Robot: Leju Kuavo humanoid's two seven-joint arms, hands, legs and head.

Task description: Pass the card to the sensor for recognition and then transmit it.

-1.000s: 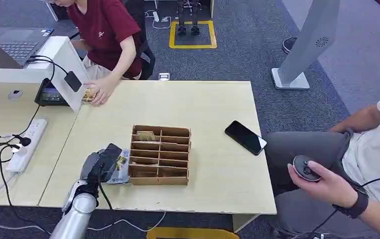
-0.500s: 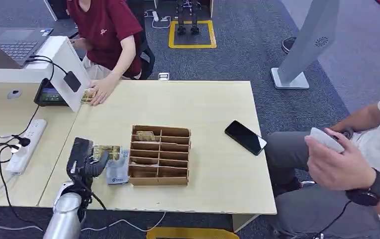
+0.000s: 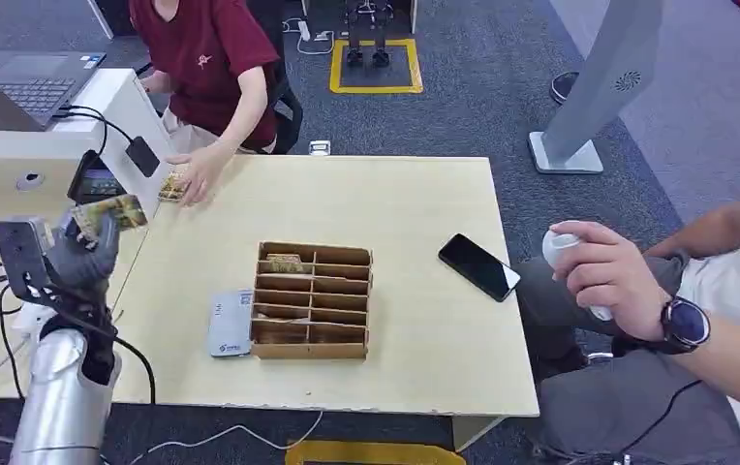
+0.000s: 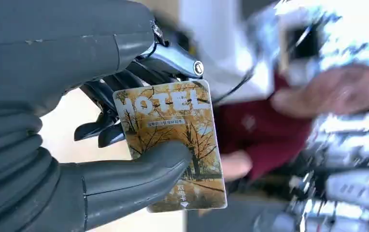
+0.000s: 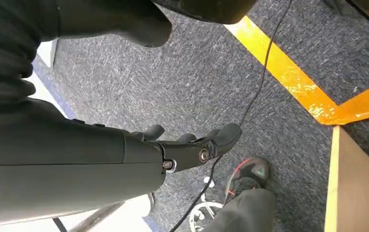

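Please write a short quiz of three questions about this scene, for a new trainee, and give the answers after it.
1. True or false: the left hand holds a card between its thumb and its fingers.
2. What lies on the table right beside the wooden organizer, on the side nearer the left arm?
A. a black phone
B. a pale flat card reader
C. a laptop
3. Fill in the missing word: the large word printed on the card is ____.

Key
1. True.
2. B: the card reader lies there; the black phone lies on the other side.
3. HOTEL.
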